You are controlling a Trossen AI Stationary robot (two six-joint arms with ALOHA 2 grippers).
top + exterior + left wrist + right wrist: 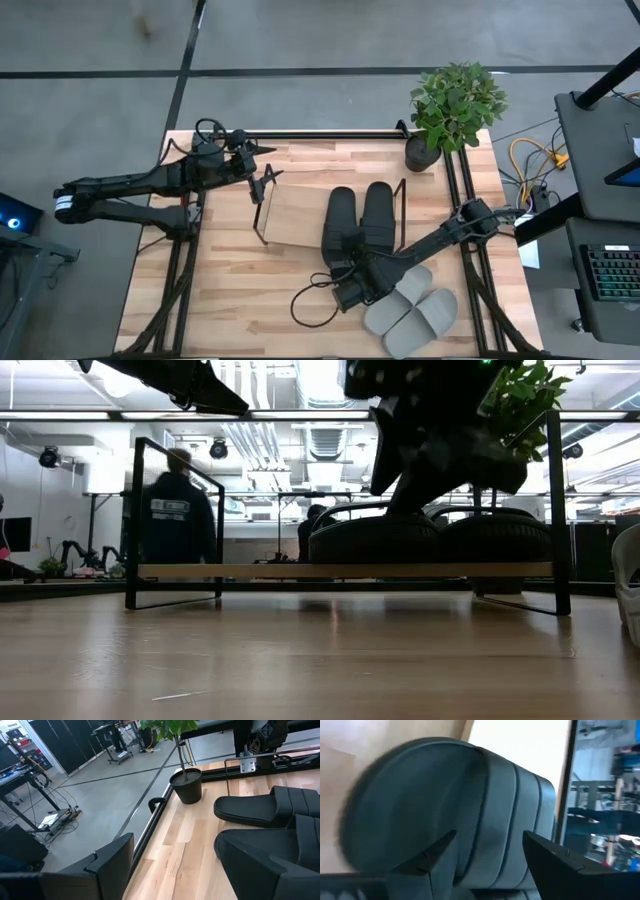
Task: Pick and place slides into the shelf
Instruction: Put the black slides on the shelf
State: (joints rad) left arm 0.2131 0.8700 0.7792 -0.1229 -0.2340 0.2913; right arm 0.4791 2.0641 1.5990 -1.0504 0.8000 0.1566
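Slides in black lie side by side on the shelf, filling the half of its light wood board nearer the right arm; the other half of the board is bare. In the low view the same black pair sits on the board between the thin black wire end frames, toward the picture's right. The grey pair lies off the shelf on the counter, side by side near its front edge, on the right arm's side.

Right tool hangs just at the near ends of the black pair, between them and the grey pair, with a black cable looping on the counter beside it. Its wrist view shows its two dark fingers spread wide, with the strap and rounded end of a black slide filling the view beyond them; the fingers hold nothing.

Left tool is stretched out over the far left part of the counter, just beside the shelf's bare end and above it. Its jaws stand wide and hold nothing. Its wrist view looks across the counter at the two black slides and at a potted plant in a black pot standing at the counter's far corner.

In the low view a person in a dark top stands in the room behind the shelf
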